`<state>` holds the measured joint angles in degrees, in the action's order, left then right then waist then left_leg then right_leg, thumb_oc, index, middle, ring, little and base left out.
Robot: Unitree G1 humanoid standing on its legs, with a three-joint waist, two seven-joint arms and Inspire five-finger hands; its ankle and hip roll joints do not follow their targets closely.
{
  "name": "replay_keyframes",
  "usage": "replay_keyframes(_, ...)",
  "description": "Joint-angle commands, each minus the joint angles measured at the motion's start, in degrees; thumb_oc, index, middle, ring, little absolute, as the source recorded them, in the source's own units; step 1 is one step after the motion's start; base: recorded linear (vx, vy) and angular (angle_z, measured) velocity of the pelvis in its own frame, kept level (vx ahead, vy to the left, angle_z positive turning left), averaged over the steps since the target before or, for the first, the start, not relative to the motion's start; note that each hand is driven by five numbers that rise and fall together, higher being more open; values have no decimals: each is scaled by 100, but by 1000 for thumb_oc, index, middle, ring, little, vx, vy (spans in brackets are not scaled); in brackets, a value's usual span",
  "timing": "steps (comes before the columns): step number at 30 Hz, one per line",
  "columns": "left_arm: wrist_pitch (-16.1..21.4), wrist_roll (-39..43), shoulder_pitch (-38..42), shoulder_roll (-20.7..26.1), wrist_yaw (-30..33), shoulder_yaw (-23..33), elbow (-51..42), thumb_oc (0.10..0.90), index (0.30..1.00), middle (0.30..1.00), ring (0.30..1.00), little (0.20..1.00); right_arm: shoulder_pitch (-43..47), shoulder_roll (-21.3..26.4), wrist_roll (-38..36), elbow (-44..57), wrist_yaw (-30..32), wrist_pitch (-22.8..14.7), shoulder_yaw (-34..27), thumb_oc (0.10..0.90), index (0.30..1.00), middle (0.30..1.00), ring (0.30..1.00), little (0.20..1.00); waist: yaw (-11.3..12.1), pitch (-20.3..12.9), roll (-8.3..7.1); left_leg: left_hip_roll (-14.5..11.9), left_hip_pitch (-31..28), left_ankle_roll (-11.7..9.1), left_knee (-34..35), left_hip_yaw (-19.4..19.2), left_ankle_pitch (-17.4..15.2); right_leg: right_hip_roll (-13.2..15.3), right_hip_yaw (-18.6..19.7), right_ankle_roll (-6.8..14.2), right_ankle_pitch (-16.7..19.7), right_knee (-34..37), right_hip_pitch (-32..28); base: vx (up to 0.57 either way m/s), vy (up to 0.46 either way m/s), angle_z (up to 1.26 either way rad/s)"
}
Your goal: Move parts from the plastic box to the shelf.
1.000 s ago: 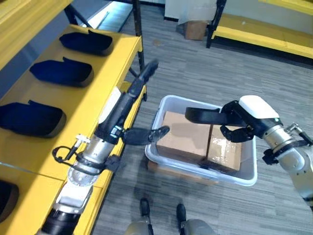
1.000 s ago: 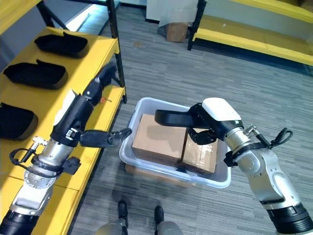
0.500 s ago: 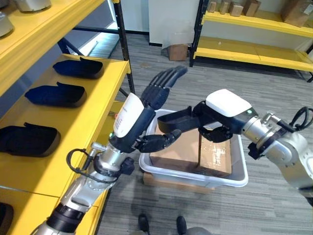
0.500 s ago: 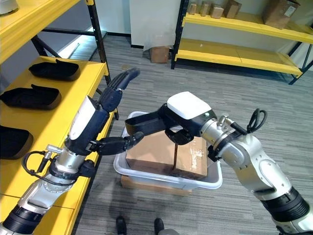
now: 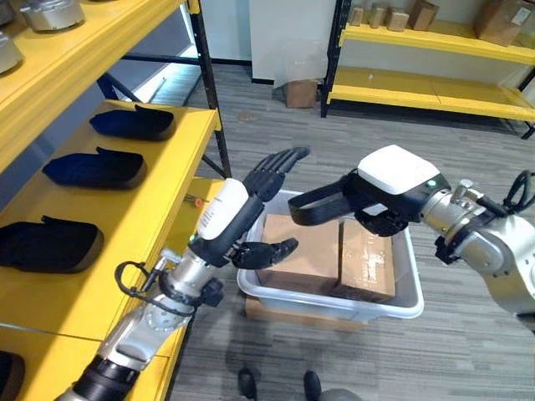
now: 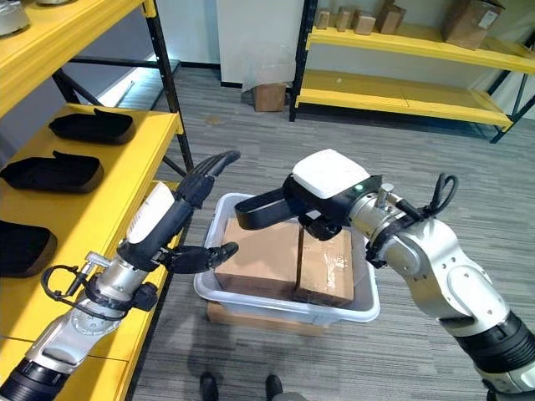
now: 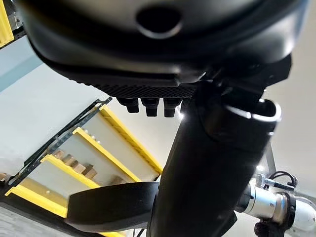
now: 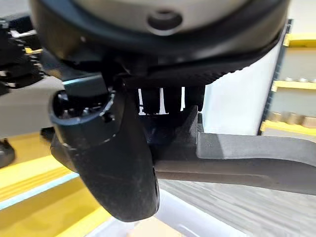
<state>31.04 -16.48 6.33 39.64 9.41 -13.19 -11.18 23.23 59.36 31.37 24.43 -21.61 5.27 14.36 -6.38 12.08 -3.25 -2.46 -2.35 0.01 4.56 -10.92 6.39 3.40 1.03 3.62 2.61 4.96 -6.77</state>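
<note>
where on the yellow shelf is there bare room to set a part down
Bare room lies along the shelf front edge, beside the four dark parts, and in the gaps between them. The back strip is crowded. The bin is packed with two boxes.

right hand, dark part, yellow shelf

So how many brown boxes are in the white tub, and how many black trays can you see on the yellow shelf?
Brown boxes in the white tub: 2
Black trays on the yellow shelf: 4
Total: 6
</note>
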Motion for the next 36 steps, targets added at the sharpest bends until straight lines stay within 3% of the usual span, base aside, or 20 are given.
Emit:
replay_keyframes(1,470,52,240,51,346,144,39,900,1000,1000,1000,1000,680,155,-18,300,409,-163,-282,400,300,300,300,300,30,-739,-138,-200,-468,-175,44,9,-969,155,-313,399,-119,-119,120,-31,9,-2)
replay_keyframes(12,441,-473,497,133,522,-119,-10,900,1000,1000,1000,1000,793,-4,-637,530,77,-8,-151,400,300,300,300,300,-82,-743,-105,-228,-489,-192,44,-43,-978,143,-240,413,-105,-111,139,-5,-1,-2)
replay_keyframes(19,177,-1318,665,266,1088,-349,55,900,1000,1000,1000,1000,549,-247,-732,576,415,-296,-147,400,300,300,300,300,-175,-703,-58,-301,-507,-227,44,-88,-964,99,-165,393,-110,-82,136,-23,-22,-9)
replay_keyframes(21,91,-2028,741,417,1255,-510,184,900,1000,1000,1000,1000,608,-301,-688,431,573,-386,-83,400,300,300,300,300,-174,-710,-38,-325,-503,-244,44,-92,-947,77,-172,388,-125,-77,130,-20,-33,-1)
replay_keyframes(25,-161,-2128,832,688,1491,-803,577,900,1000,1000,1000,1000,679,-314,-660,44,877,-598,84,400,300,300,300,300,-163,-693,-3,-368,-490,-260,44,-81,-913,41,-174,360,-159,-92,135,-4,-6,-1)
replay_keyframes(31,-411,-2672,979,661,1895,-1177,1097,900,1000,1000,1000,1000,931,-434,-459,-494,1258,-946,460,400,300,300,300,300,-81,-683,19,-412,-485,-284,44,2,-880,1,-215,312,-207,-77,90,-5,-23,0)
replay_keyframes(36,-672,-2445,1011,640,2005,-1194,1271,900,1000,1000,1000,1000,963,-476,-381,-612,1347,-1037,581,400,300,300,300,300,-59,-678,31,-421,-480,-291,44,25,-865,-4,-226,304,-218,-93,92,0,0,0)
